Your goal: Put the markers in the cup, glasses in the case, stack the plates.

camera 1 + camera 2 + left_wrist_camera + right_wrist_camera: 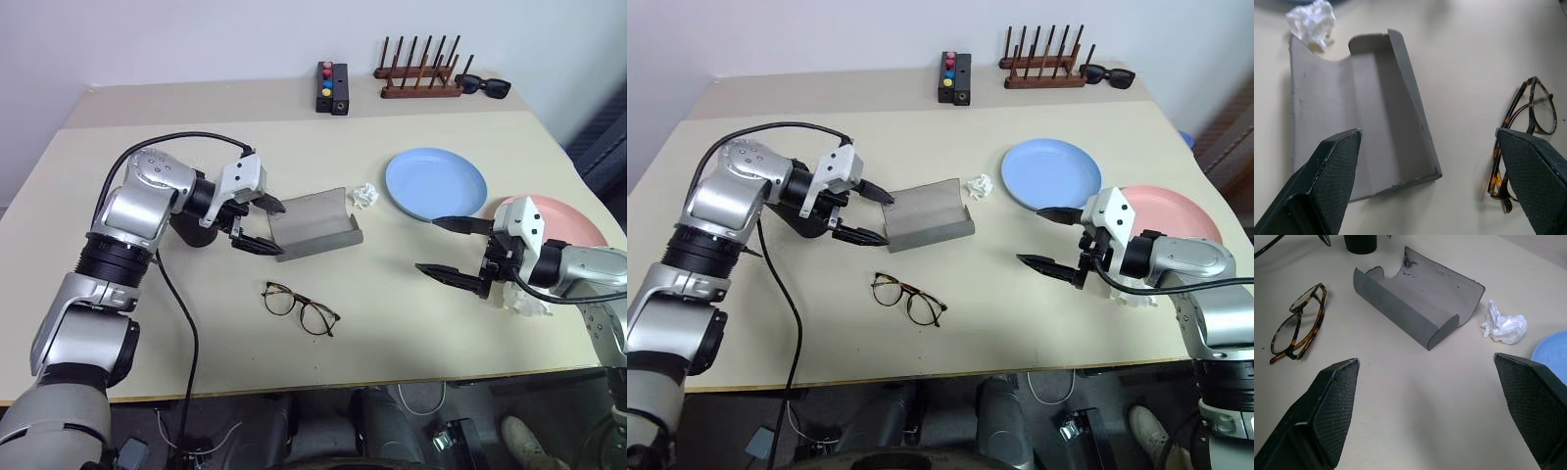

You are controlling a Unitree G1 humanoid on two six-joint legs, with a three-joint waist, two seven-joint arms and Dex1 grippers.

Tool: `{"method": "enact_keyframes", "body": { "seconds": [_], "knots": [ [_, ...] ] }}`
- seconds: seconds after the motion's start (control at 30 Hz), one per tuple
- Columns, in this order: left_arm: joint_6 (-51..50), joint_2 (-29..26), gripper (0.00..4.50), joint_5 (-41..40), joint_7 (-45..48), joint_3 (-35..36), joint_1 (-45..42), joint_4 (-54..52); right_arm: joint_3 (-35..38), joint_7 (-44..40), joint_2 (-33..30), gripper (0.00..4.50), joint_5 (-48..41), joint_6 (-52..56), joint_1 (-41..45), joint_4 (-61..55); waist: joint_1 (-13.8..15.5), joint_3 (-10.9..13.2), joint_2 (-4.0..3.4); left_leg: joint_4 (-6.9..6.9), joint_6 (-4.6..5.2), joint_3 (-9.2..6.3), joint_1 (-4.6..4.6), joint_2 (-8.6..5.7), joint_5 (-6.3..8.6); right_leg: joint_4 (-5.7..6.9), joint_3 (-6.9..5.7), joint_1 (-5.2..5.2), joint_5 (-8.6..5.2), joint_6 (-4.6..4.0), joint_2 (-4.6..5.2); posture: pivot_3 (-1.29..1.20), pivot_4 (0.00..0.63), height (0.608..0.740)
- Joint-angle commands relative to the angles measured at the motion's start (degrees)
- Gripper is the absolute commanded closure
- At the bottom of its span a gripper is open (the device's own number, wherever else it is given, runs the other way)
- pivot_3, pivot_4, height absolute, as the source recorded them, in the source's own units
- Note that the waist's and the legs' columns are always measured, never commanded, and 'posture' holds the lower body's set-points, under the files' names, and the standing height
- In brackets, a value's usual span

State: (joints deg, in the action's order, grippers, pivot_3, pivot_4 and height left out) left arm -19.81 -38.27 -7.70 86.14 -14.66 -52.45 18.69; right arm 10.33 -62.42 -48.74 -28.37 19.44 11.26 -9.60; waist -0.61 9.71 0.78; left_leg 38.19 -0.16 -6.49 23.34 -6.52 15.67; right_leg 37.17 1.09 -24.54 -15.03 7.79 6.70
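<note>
The grey case (315, 225) lies open and empty at the middle of the beige counter (392, 323), its lid raised on the far side. The tortoiseshell glasses (300, 306) rest folded on the counter just in front of the case, toward the robot, apart from it. The left end effector (258, 224) hovers at the case's left end, its two black fingers spread wide with nothing between them; one finger (1327, 171) hangs over the case's interior, the other sits on the glasses' side. Behind that wrist, left of the case, stands the black cup (808, 223), largely hidden by the arm. A crumpled white wad (365, 195) lies just right of the case's far corner. Farther right sits the light blue plate (436, 183), and beyond it the salmon pink plate (573, 220), separate and unstacked. The right end effector (453, 250) hovers well right of the case, in front of the blue plate, its fingers also wide and empty, pointing toward the case.
</note>
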Motion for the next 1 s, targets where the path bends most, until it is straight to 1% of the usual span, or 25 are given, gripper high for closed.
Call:
{"method": "enact_keyframes", "body": {
  "seconds": [0.03, 0.17, 0.3, 0.47, 0.6, 0.8, 1.0],
  "knots": [
    [-1.49, -1.36, 0.01, -2.18, -0.04, 2.48, -0.5, -4.11, 1.06, -0.34, 0.02, 0.0, -0.32, -1.02, 0.27, -0.37, 0.04, 0.0, 0.0, 0.0, 0.0, 0.0, 0.0, 0.0, 0.0, 0.0, 0.0, 0.0, 0.0, 0.0, 0.01, 0.0, 0.15, 0.74],
    [-4.31, -2.38, 0.01, -4.06, 0.31, 3.19, -1.34, -7.5, 1.07, -0.41, 0.07, 0.0, -0.14, -1.26, 0.31, 0.06, 0.0, 0.0, 0.0, 0.0, 0.0, 0.0, 0.0, 0.0, 0.0, 0.0, 0.0, 0.0, 0.0, 0.0, 0.01, 0.0, 0.15, 0.74],
    [-9.46, -3.97, 0.01, -7.64, 1.8, 3.36, -1.51, -14.47, 0.95, -0.55, 0.12, 0.0, 0.04, -1.55, 0.52, 0.66, -0.07, 0.0, -0.01, 0.0, 0.0, 0.01, 0.0, 0.0, 0.0, 0.0, 0.01, 0.0, 0.0, 0.0, 0.0, 0.0, 0.15, 0.74],
    [-16.37, -3.4, 0.01, -9.83, -2.06, 3.42, -2.61, -20.96, 0.64, -0.52, 0.38, 0.0, 0.31, -2.04, 0.6, 1.17, 0.05, 0.0, -0.01, 0.02, 0.0, 0.0, 0.0, 0.0, 0.0, 0.01, 0.01, 0.02, 0.0, 0.0, 0.0, 0.0, 0.15, 0.74],
    [-21.09, -3.78, 0.01, -12.23, -2.82, 2.88, -3.02, -25.08, 0.55, -0.53, 0.52, 0.0, 0.42, -2.21, 0.59, 1.35, -0.05, 0.0, -0.01, 0.01, 0.0, 0.0, 0.0, 0.0, 0.0, 0.01, 0.01, 0.01, 0.0, 0.0, 0.0, 0.0, 0.15, 0.74],
    [-26.61, -3.91, 0.01, -12.97, -5.23, 0.9, -3.89, -27.07, 0.56, -0.54, 0.54, 0.0, 0.47, -2.38, 0.39, 1.47, 0.04, 0.0, -0.01, 0.01, 0.0, 0.0, 0.0, 0.0, 0.0, 0.01, 0.01, 0.01, 0.0, 0.0, 0.0, 0.0, 0.15, 0.74],
    [-28.06, -4.42, 0.01, -12.8, -7.02, -0.36, -4.53, -27.47, 0.46, -0.5, 0.58, 0.0, 0.48, -2.32, 0.29, 1.41, -0.02, 0.0, -0.01, 0.01, 0.0, 0.0, 0.0, 0.0, 0.0, 0.0, 0.02, 0.01, 0.0, 0.0, -0.01, 0.0, 0.15, 0.74]
  ]
}}
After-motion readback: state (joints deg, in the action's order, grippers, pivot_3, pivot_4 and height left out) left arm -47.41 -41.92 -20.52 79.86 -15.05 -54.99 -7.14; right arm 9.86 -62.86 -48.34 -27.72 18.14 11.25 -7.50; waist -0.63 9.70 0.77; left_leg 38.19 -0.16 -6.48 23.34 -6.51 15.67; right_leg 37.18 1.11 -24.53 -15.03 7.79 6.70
